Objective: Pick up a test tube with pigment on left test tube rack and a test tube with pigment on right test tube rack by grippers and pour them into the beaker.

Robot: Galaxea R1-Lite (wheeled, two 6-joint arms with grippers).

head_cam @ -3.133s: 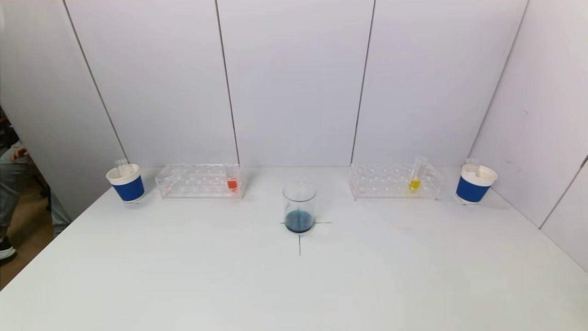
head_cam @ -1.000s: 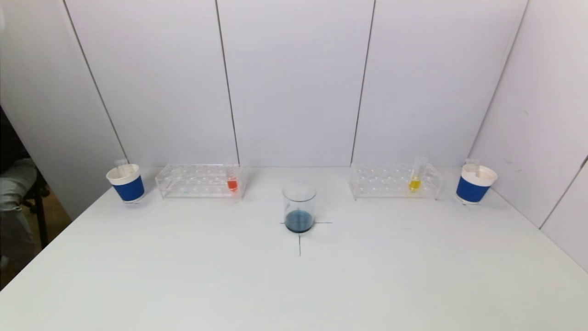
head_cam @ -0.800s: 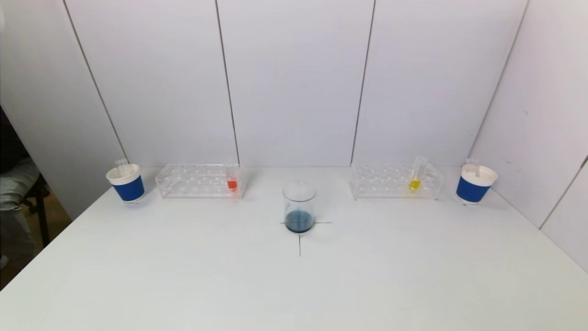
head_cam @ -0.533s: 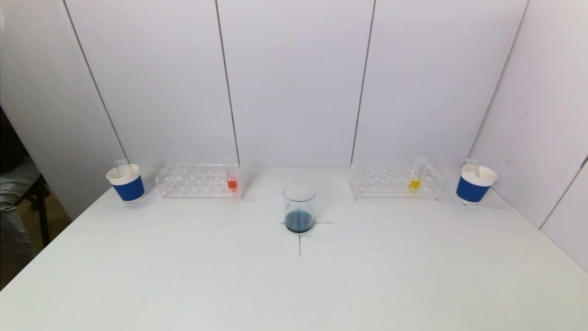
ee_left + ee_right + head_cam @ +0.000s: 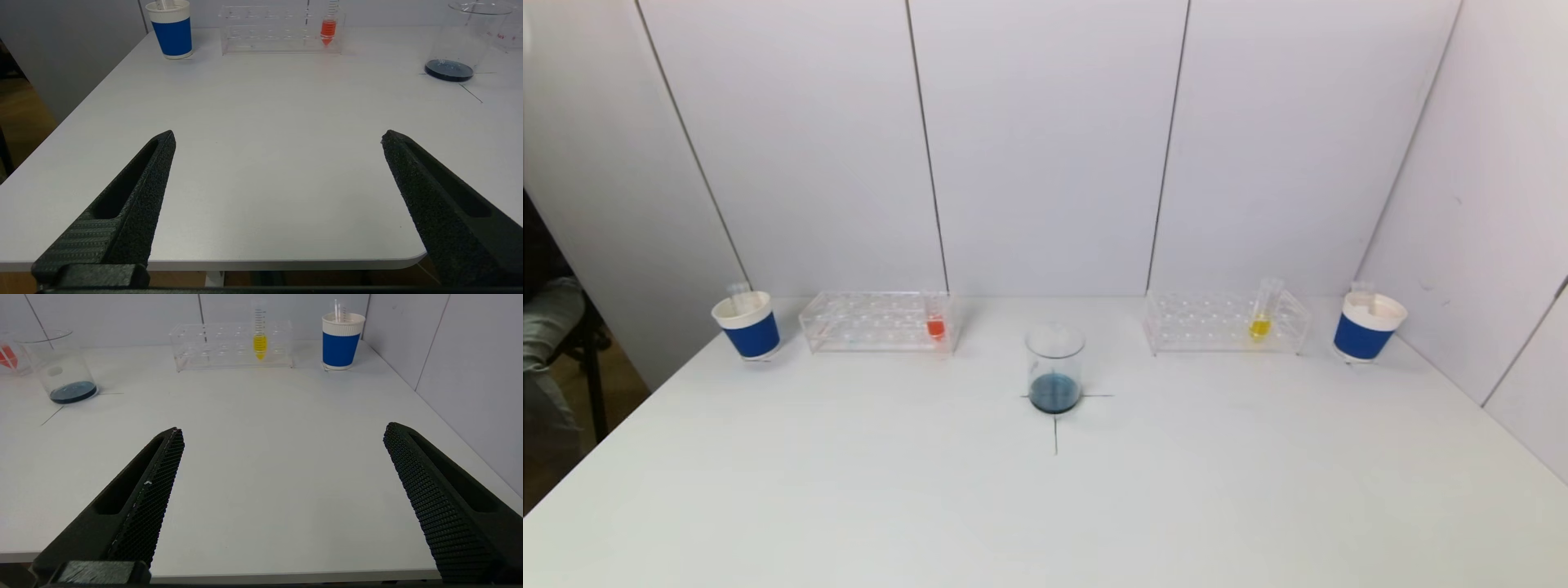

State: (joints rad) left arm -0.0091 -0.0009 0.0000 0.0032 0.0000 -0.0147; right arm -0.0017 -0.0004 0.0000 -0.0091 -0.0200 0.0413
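A clear beaker [image 5: 1054,367] with dark blue liquid stands mid-table on a black cross mark. The left clear rack [image 5: 876,321] holds a tube of red pigment [image 5: 935,322] at its inner end. The right clear rack [image 5: 1225,322] holds a tilted tube of yellow pigment [image 5: 1262,312]. Neither gripper shows in the head view. My left gripper [image 5: 278,136] is open and empty at the near table edge, far from the red tube [image 5: 328,26]. My right gripper [image 5: 282,430] is open and empty at the near edge, far from the yellow tube [image 5: 259,337].
A blue-and-white paper cup [image 5: 747,325] with an empty tube stands left of the left rack, and another cup [image 5: 1367,327] right of the right rack. White wall panels close the back and right side. A seated person's leg [image 5: 543,327] shows beyond the table's left edge.
Only the person at the far left and my right gripper have shifted. The tubes, racks, beaker and cups have not moved.
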